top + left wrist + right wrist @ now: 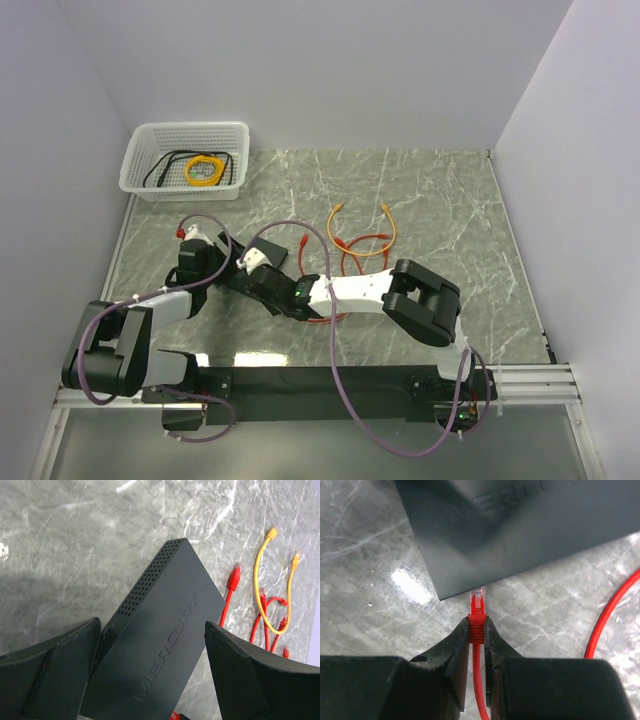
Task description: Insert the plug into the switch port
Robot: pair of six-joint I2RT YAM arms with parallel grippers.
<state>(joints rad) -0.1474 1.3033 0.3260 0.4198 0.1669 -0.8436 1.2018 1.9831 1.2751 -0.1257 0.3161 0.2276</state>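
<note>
A grey-green tabletop with white marble-like veining and a slight sheen is seen under everything. On it lies the switch box, a flat matte-black rectangular casing with crisp edges, raised lettering moulded into its top face and rows of small round vent holes along one long side. The box is straddled by the left gripper, whose blunt black fingers are spread wide and set against both long sides, so that the gap between them is filled by the casing. The plug is pinched by the right gripper, its two tapered dark fingers being drawn in tight on the ribbed red boot. The plug is shown as a small red rubbery sleeve with fine cross ridges, tipped by a clear plastic connector, and a thin smooth red cord is trailed back from it between the fingers. The clear tip is placed right at the near edge of the box and is partly covered by it; the switch port is hidden beneath that edge, so it cannot be told whether the plug has been seated. Loose red cords and an orange-yellow cord are laid beside the box, and a white mesh basket is set at the far left corner.
</note>
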